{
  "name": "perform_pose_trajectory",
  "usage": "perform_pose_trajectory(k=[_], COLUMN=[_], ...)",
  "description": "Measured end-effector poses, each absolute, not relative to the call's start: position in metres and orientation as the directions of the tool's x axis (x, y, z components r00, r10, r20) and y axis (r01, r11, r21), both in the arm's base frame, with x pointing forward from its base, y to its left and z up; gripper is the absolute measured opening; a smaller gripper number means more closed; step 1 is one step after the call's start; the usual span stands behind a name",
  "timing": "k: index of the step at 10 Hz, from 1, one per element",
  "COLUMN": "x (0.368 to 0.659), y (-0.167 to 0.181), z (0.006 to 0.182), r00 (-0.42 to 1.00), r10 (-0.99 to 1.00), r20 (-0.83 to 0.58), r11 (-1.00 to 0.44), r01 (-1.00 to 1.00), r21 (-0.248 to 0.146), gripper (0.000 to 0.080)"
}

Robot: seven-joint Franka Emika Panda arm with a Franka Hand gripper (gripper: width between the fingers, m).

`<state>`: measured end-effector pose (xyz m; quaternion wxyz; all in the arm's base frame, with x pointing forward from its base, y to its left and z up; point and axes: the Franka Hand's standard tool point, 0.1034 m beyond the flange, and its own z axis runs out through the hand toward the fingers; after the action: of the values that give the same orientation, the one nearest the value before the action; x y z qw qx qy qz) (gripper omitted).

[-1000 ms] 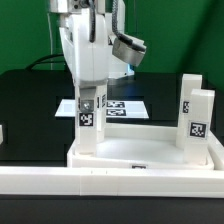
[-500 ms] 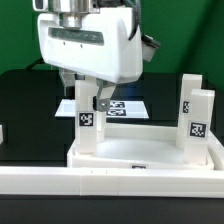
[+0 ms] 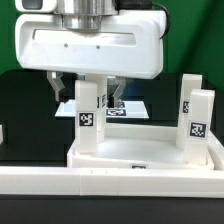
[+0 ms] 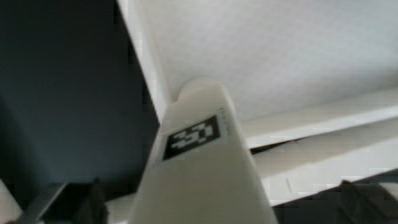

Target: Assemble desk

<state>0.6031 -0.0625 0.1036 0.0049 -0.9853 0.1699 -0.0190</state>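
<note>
Large white plastic rectangular tabletop (image 3: 140, 152) with raised rim lies flat, underside up. Four white square legs with black-and-white tags stand upright in its corner sockets: one leg (image 3: 88, 118) at near corner on exterior view's left, one behind it, two more legs (image 3: 199, 122) close together on exterior view's right. Wrist view shows left leg (image 4: 199, 150) from above, tag facing camera

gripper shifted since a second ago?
Yes. In the exterior view the gripper has turned broadside to the camera and now straddles the left leg, fingers open; that leg and the tabletop haven't moved.
</note>
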Motion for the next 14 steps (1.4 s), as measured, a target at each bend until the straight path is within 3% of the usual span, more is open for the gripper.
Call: perform_pose_trajectory(k=[6, 8, 9, 10, 13, 14], x=[0.604, 0.604, 0.604, 0.604, 0.604, 0.604], y=[-0.063, -0.064, -0.065, -0.065, -0.065, -0.072], z=[0.106, 0.105, 0.105, 0.105, 0.105, 0.105], r00=[0.999, 0.999, 0.999, 0.999, 0.997, 0.976], r10=[-0.016, 0.02, 0.019, 0.019, -0.064, -0.214], r20=[0.041, 0.04, 0.039, 0.039, 0.04, 0.03], r11=[-1.0, -1.0, -1.0, -1.0, -0.998, -0.977], r01=[-0.017, 0.019, 0.019, 0.018, -0.065, -0.213], r21=[0.017, 0.02, 0.02, 0.019, 0.013, -0.008], gripper=[0.0649, 0.0399, 0.0399, 0.0288, 0.0288, 0.0288])
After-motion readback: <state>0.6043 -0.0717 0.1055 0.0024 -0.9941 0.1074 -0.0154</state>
